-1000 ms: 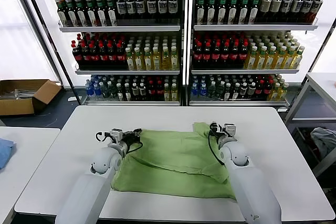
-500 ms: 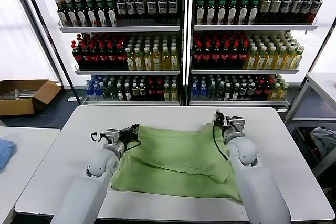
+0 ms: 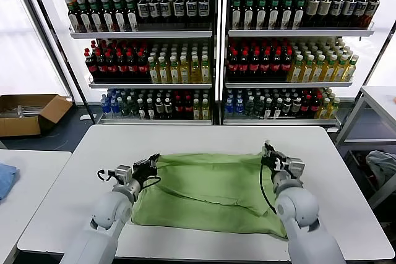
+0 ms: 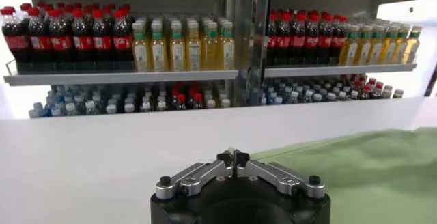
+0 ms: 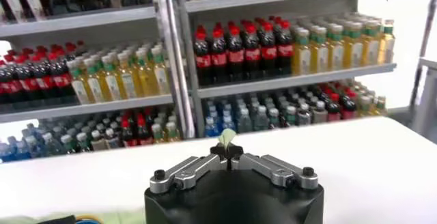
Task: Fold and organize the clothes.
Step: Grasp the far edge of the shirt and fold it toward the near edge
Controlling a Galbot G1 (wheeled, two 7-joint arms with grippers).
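While the green shirt (image 3: 207,193) lay spread across the white table (image 3: 74,177), the left gripper (image 3: 150,162) and right gripper (image 3: 268,151) each pinched a far corner, bare tabletop open all around.

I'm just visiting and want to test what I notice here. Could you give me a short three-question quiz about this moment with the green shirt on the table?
1. True or false: both grippers are shut on the green shirt.
2. Where does the left gripper hold it? A) far left corner B) near edge C) middle
3. Fill in: behind the white table stand shelves full of ____.

Key
1. True: the right gripper pinches the far right corner; a bit of green cloth shows at its tips in the right wrist view.
2. A
3. Bottles
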